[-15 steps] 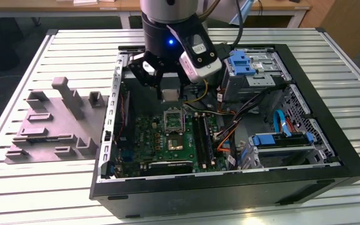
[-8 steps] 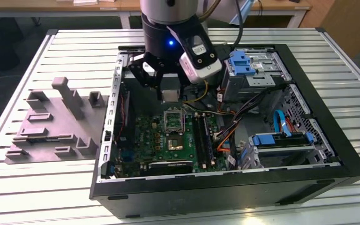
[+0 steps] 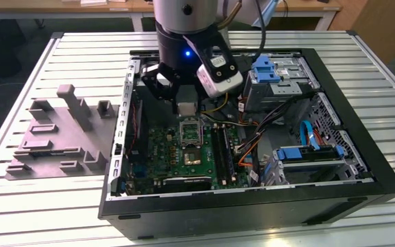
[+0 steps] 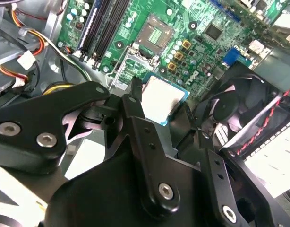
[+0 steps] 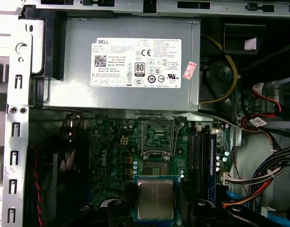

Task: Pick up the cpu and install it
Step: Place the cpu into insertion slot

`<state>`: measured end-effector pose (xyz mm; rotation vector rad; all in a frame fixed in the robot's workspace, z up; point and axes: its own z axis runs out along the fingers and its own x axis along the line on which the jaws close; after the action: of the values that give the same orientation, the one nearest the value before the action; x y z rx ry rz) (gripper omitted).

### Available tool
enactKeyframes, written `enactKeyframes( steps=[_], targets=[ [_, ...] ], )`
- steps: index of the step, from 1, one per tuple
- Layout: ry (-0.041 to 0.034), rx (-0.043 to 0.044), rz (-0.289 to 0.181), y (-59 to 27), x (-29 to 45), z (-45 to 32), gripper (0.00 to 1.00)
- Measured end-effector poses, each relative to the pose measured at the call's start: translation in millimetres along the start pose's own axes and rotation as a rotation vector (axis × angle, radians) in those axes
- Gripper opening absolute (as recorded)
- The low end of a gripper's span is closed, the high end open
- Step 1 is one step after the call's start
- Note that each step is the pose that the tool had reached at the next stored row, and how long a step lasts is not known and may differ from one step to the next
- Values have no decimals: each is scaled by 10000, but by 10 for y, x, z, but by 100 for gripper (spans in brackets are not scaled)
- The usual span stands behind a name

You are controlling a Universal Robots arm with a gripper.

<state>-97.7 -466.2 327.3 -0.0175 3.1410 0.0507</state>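
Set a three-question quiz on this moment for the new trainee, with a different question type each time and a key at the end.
1. True or false: the cpu already sits in the socket.
2. Pick one: what is the tool shut on? A, a screwdriver. B, the cpu. C, a bolt.
3. Fill in the colour: the motherboard is ____.

Key: 1 false, the socket is bare and the tool holds the cpu short of it; 2 B; 3 green.
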Motion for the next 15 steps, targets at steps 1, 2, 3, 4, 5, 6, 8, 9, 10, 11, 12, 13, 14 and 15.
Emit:
enactKeyframes(
  steps=[1,2,3,4,5,6,8,9,10,11,12,13,14,15],
  targets=[
    [0,-1,0,-1,0,19,47],
    [1,1,0,-2,0,36,47],
    [1,2,0,-4,-1,54,47],
    [1,1,-1,-8,-2,72,47],
    [2,1,-1,-12,-3,89,47],
    [2,-1,1,-18,-4,104,47],
    [2,1,23,-28,-10,122,47],
    [2,2,37,-29,-11,123,47],
    [2,2,41,-29,-11,123,47],
    [2,2,43,-29,-10,123,47],
    [1,2,43,-29,-11,123,47],
    [1,1,44,-29,-11,123,47],
    [0,0,55,-29,-11,124,47],
    [0,0,64,-29,-11,124,47]
  ],
)
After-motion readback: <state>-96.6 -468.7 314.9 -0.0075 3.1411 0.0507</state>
